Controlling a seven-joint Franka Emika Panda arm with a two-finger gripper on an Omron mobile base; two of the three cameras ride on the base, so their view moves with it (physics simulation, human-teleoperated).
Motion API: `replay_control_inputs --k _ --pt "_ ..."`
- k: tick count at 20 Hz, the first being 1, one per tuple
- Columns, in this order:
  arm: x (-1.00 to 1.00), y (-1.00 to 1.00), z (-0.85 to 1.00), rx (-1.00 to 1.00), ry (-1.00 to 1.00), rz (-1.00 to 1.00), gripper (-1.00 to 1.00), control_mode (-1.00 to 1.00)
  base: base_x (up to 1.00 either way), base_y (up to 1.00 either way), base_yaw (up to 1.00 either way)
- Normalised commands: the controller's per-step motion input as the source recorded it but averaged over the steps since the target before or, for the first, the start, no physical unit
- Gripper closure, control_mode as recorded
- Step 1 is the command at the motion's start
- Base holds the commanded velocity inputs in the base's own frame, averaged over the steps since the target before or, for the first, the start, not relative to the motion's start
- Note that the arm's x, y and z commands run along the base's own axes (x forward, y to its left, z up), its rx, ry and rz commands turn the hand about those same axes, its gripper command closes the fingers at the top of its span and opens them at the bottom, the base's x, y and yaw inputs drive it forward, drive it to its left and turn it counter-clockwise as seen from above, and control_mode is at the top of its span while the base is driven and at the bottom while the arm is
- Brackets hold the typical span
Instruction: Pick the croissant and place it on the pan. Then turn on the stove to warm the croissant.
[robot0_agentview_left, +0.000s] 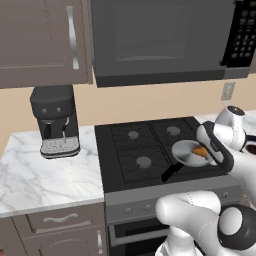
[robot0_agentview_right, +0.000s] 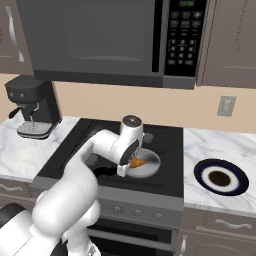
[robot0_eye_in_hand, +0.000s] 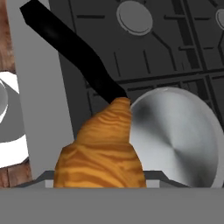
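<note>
We see the pan (robot0_agentview_left: 189, 153) on the stove (robot0_agentview_left: 145, 150), front right burner, its black handle toward the front edge. The gripper (robot0_agentview_right: 131, 165) hangs over it, jaws clamped on the croissant (robot0_eye_in_hand: 103, 151). Plate (robot0_agentview_right: 221, 177) right on the counter, coffee machine (robot0_agentview_left: 54, 121) left — both well apart.

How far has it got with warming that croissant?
Picked up: the croissant sits in the gripper, off the counter. In hand: carrying it over the pan on the stove; whether it touches the pan yet is unclear. Left: letting go and turning a knob on the stove's front panel.
</note>
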Motion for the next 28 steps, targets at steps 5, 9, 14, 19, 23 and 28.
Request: replay_control_inputs --k 5,9,14,19,23,28 --pt "0.28 0.0 0.0 0.03 0.0 0.0 1.0 -1.0 0.0 0.0 0.0" --pt "0.29 0.0 -0.01 0.0 0.0 0.0 1.0 -1.0 0.0 0.0 0.0" --pt "0.18 0.0 -0.14 0.0 0.0 0.0 1.0 -1.0 0.0 0.0 0.0" --pt "0.16 0.0 -0.19 0.01 0.0 0.0 1.0 -1.0 0.0 0.0 0.0" --pt "0.14 0.0 -0.17 0.0 0.0 0.0 1.0 -1.0 0.0 0.0 0.0" --pt "0.2 0.0 -0.12 0.0 0.0 0.0 1.0 -1.0 0.0 0.0 0.0"
